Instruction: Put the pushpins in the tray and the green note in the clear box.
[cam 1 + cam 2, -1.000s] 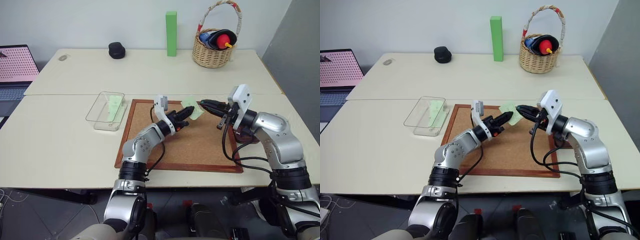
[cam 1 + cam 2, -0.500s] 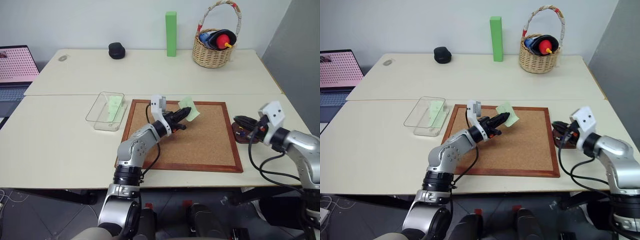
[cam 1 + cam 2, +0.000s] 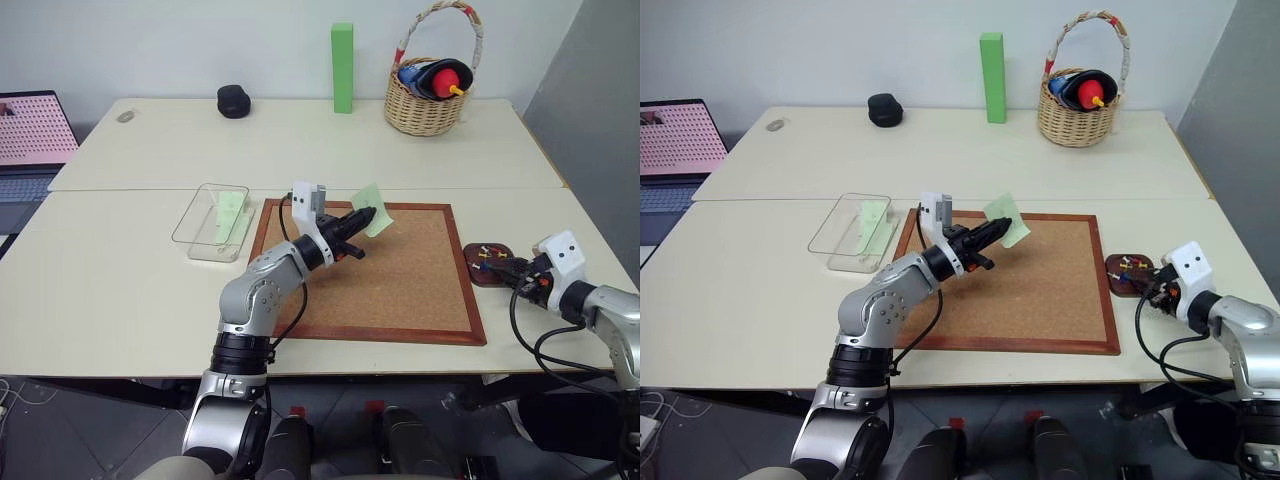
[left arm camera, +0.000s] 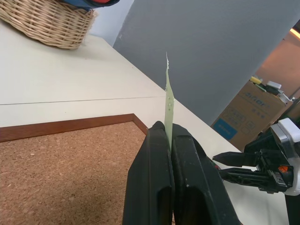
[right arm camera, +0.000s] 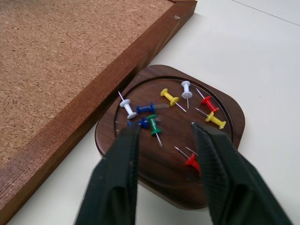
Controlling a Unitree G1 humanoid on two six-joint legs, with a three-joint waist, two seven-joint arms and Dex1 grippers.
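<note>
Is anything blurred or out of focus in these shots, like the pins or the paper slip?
Right wrist view: the green pushpin in the dark reddish-brown tray looks about as sharp as the other pins, while the gripper's fingers look soft. Left wrist view: the edge-on pale green note is crisp and the wicker basket behind is softer.
</note>
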